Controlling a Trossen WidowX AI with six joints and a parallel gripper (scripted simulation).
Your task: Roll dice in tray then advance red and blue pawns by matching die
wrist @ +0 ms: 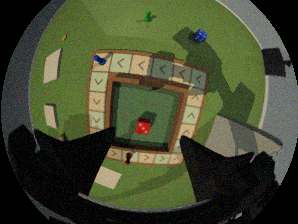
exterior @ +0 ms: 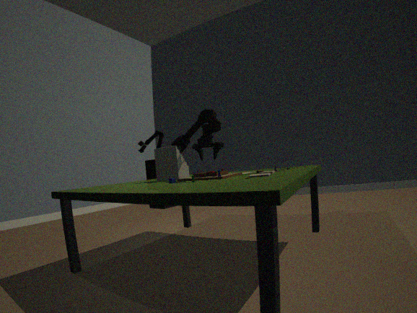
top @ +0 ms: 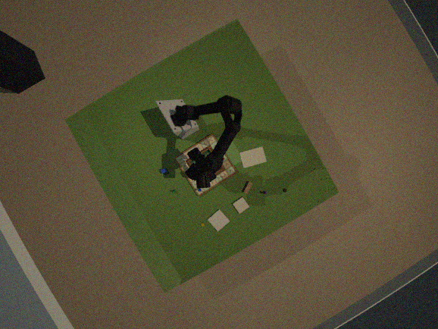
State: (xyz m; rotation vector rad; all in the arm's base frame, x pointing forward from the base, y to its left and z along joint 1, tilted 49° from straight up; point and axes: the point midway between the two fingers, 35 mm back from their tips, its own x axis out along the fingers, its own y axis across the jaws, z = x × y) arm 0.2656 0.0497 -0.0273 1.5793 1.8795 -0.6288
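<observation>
My gripper (wrist: pixel 148 135) (exterior: pixel 208 154) is open and empty, hanging high above the game board (wrist: pixel 127 64) (top: pixel 228 167). The red die (wrist: pixel 143 127) shows below it, inside the green-floored tray (wrist: pixel 128 104) at the board's middle, free of the fingers. The blue die (wrist: pixel 200 35) (top: pixel 164 170) (exterior: pixel 172 179) lies on the green table off the board. The blue pawn (wrist: pixel 101 60) (top: pixel 199 189) stands on a corner square of the track. A dark red pawn (wrist: pixel 128 157) stands on the track's near side. In the overhead view my arm hides most of the board.
Three white cards (top: pixel 253 157) (top: pixel 218 220) (top: pixel 241 205) lie on the table past the board. A small brown block (top: pixel 247 187), a green piece (wrist: pixel 148 15) (top: pixel 173 190), a yellow piece (top: pixel 202 224) and two dark pieces (top: pixel 284 189) lie around. The grey robot base (top: pixel 170 108) (exterior: pixel 167 164) stands beside the board.
</observation>
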